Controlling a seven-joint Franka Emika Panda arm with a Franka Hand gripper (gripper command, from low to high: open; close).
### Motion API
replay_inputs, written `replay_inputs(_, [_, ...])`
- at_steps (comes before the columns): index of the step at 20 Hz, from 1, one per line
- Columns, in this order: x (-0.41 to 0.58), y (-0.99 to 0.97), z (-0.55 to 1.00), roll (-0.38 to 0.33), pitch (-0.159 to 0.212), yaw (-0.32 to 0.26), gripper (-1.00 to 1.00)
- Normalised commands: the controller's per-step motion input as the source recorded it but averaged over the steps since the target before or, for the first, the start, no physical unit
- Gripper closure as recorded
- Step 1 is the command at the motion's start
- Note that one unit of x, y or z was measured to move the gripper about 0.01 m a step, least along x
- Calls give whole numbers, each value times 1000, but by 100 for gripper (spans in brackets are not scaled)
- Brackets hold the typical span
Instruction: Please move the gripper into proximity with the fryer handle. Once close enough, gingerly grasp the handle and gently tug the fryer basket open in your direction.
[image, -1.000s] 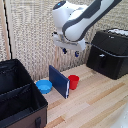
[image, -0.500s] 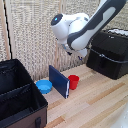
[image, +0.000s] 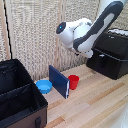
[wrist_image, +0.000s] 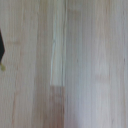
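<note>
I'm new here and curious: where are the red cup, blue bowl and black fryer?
Small red plastic cup (image: 73, 81), exterior view, its side.
Round blue bowl (image: 44, 86), exterior view, its rim.
Black boxy fryer (image: 114, 59), exterior view, front face.

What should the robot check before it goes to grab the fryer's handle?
1. Fryer in view on the table: ok.
2. Fryer handle visible on the front of the fryer basket: ok.
3. Fryer basket shut, not pulled out yet: ok.
4. Gripper close to the handle: cannot tell, the arm hides it.
5. Gripper open: cannot tell; the wrist view shows only wooden tabletop.
6. Red cup and blue panel away from the fryer: ok.
</note>
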Motion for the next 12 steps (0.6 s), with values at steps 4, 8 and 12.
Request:
replay_inputs(4, [-137, -514, -368, -91, -70, 29, -100])
replay_inputs(8, [-106, -544, -332, -53, -73, 50, -100])
replay_inputs(12, [-2, -542, -291, -29, -64, 87, -100])
